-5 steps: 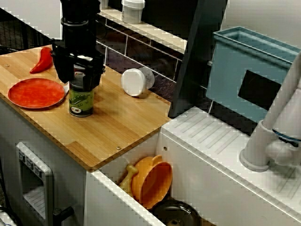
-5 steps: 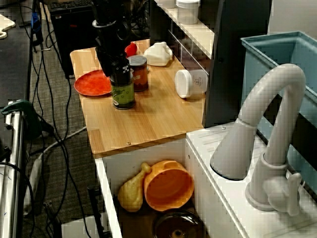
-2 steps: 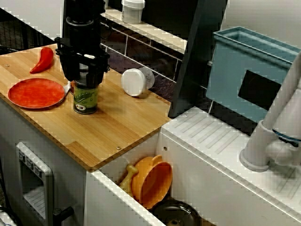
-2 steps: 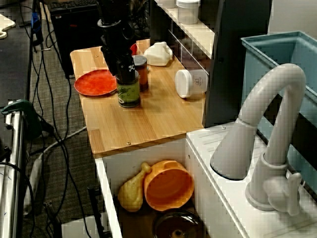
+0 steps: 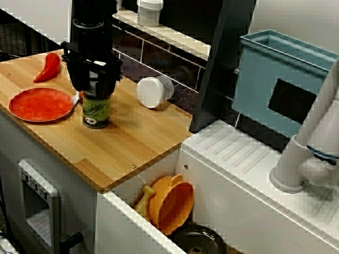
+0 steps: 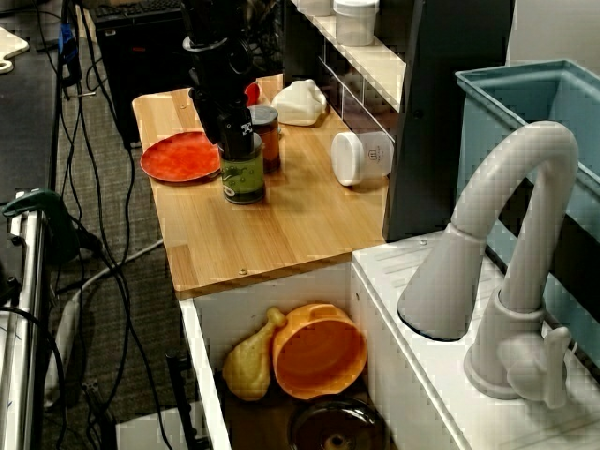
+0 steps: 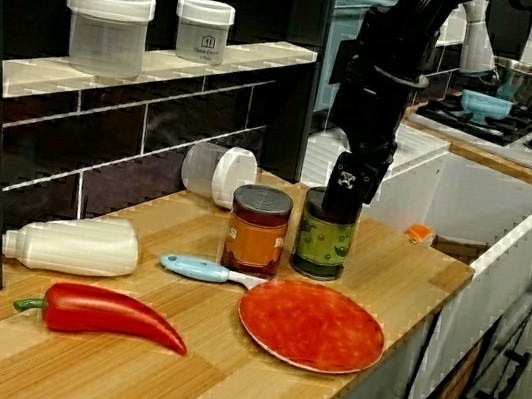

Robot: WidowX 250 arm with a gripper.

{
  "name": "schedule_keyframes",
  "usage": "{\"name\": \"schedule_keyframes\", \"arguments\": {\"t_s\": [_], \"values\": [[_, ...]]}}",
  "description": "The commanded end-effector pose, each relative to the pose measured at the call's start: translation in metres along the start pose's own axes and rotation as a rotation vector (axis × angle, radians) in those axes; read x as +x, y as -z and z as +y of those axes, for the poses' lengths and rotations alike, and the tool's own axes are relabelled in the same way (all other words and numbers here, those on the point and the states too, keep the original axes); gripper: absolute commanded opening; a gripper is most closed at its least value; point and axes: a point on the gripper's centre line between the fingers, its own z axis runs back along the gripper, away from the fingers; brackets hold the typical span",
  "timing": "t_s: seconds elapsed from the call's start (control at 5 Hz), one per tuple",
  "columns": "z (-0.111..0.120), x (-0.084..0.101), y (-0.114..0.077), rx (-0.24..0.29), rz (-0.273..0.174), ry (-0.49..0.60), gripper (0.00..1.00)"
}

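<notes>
2 jars stand almost touching at the middle of the low view along the worktop (image 7: 218, 374): the green-labelled jar (image 7: 323, 241) and, just left of it, the amber jar (image 7: 257, 231). The gripper (image 7: 342, 193) sits over the green-labelled jar from above, its fingers closed in on the lid. The jar's base appears to rest on the wood just behind the red plate (image 7: 312, 325). The hold looks high and narrow, so I judge that a sideways pull could tip the jar rather than carry it. A tilt toward the left of the frame would knock the amber jar, and 1 toward the lower edge would land it on the plate's rim. A slack grip might let the smooth lid slip.
</notes>
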Motion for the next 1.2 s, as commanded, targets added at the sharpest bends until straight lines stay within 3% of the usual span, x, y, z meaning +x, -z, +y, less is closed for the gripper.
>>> {"name": "schedule_keyframes", "arguments": {"t_s": [0.0, 0.4, 0.6, 1.0], "values": [[-0.003, 0.0, -0.021, -0.037, 0.029, -0.018, 0.0], [-0.007, 0.0, -0.056, -0.102, 0.054, -0.023, 0.0], [-0.006, -0.001, -0.062, -0.114, 0.058, -0.026, 0.0], [0.012, 0.0, -0.051, -0.059, 0.04, -0.035, 0.0]]}}
